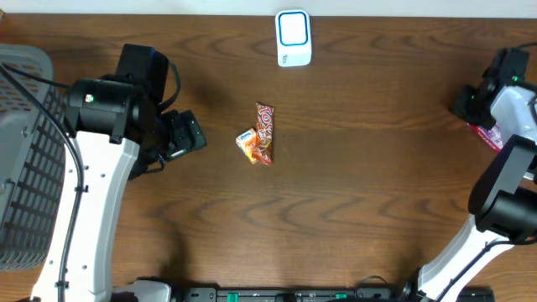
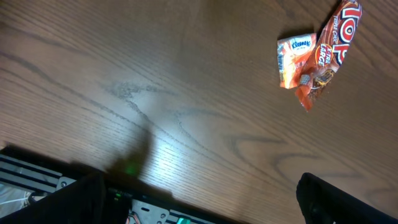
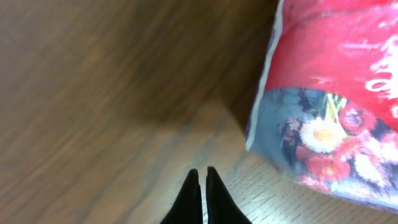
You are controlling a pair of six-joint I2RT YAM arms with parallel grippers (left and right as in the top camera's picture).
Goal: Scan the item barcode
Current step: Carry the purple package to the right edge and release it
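Note:
A red and orange snack wrapper (image 1: 265, 132) lies at mid-table, with a small orange tissue pack (image 1: 247, 143) touching its left side. Both also show in the left wrist view, the wrapper (image 2: 328, 53) and the tissue pack (image 2: 292, 59) at the upper right. No barcode is readable. A white scanner with a blue outline (image 1: 294, 38) stands at the far edge. My left gripper (image 1: 190, 134) is open and empty, left of the items; its fingers sit wide apart (image 2: 205, 205). At the right edge, my right gripper (image 3: 202, 171) is shut on nothing, beside a red flowered packet (image 3: 336, 93).
A grey slatted basket (image 1: 21, 168) stands at the left edge of the table. The red packet (image 1: 487, 134) lies at the far right, partly under the right arm. A black rail (image 1: 277, 294) runs along the table's front edge.

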